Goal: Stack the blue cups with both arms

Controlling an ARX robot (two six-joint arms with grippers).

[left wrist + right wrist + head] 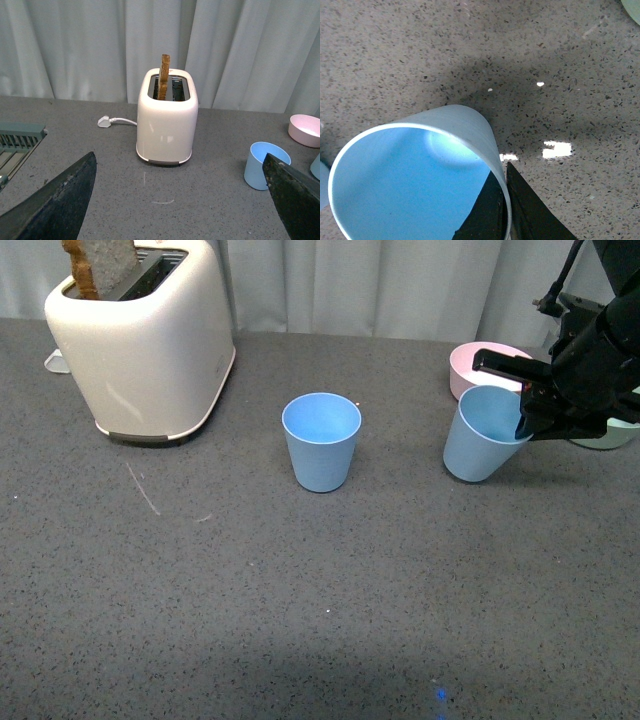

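At the R pincer (522, 410): held cup (480, 445) pinched by its rim

Front view: R pincer is nearly closed, w/ one finger inside the held cup's rim and one outside. The cup hangs tilted just below it, mouth twd the pincer. Can't tell if its base touches the table (300, 620). Free cup (321, 440) stands upright well to that pincer's left, apart from everything else. Pink bowl (480, 362) sits just behind the pincer. Toaster (140, 340) is far off to its left.

Left wrist view: L pincer (178, 156) is spread wide and holds nothing. Its two fingers (60, 200) are well apart. Toaster (167, 120) w/ a toast slice (164, 75) stands straight ahead of it. Free cup (265, 165) is ahead too, near one fingertip, and the pink bowl (306, 130) lies beyond that.

Right wrist view: the held cup's (420, 170) wall is clamped btwn the R pincer's (502, 172) black fingers (525, 215), one inside and one outside. Its blue interior opens right beside them, w/ speckled table (545, 60) beyond.
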